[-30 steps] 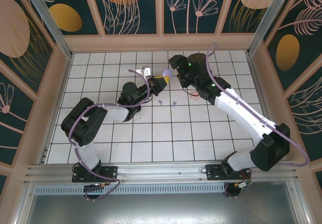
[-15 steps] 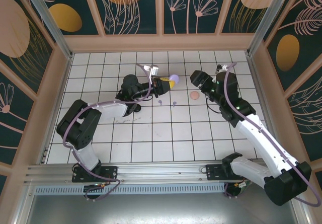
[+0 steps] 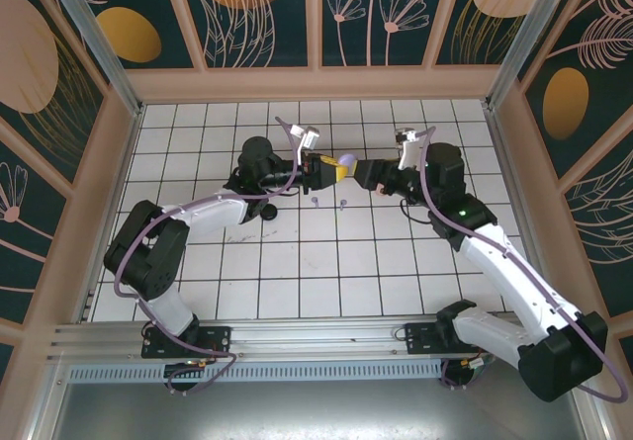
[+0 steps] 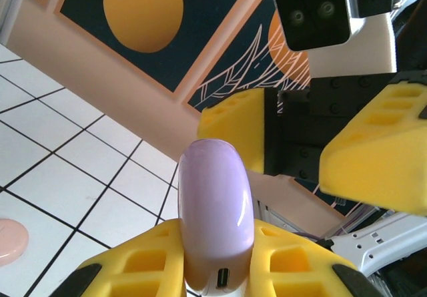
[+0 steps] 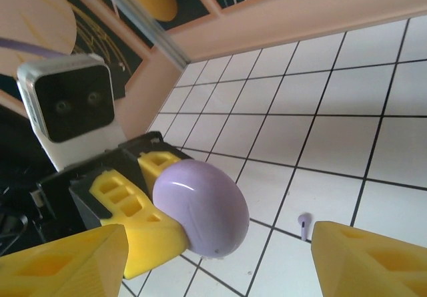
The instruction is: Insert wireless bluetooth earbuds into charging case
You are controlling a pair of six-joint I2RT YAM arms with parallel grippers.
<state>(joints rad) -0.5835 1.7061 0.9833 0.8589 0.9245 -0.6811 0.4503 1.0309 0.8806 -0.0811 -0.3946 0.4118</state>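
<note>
My left fingers (image 3: 334, 171) clamp the glossy, slippery-looking lilac case (image 4: 215, 203) aloft; my right fingers (image 3: 366, 173) stand apart beside it. A lilac earbud (image 5: 305, 222) lies on the desk (image 3: 297, 262) below. It looks tiny and light, probably best pinched by its stem.

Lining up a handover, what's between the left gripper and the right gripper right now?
The lilac case, clamped in the left gripper, sits between it and the open right gripper. The top view shows this, and the right wrist view shows the case too.

White tiled floor (image 3: 297, 282), teal floral walls (image 3: 396, 15)
</note>
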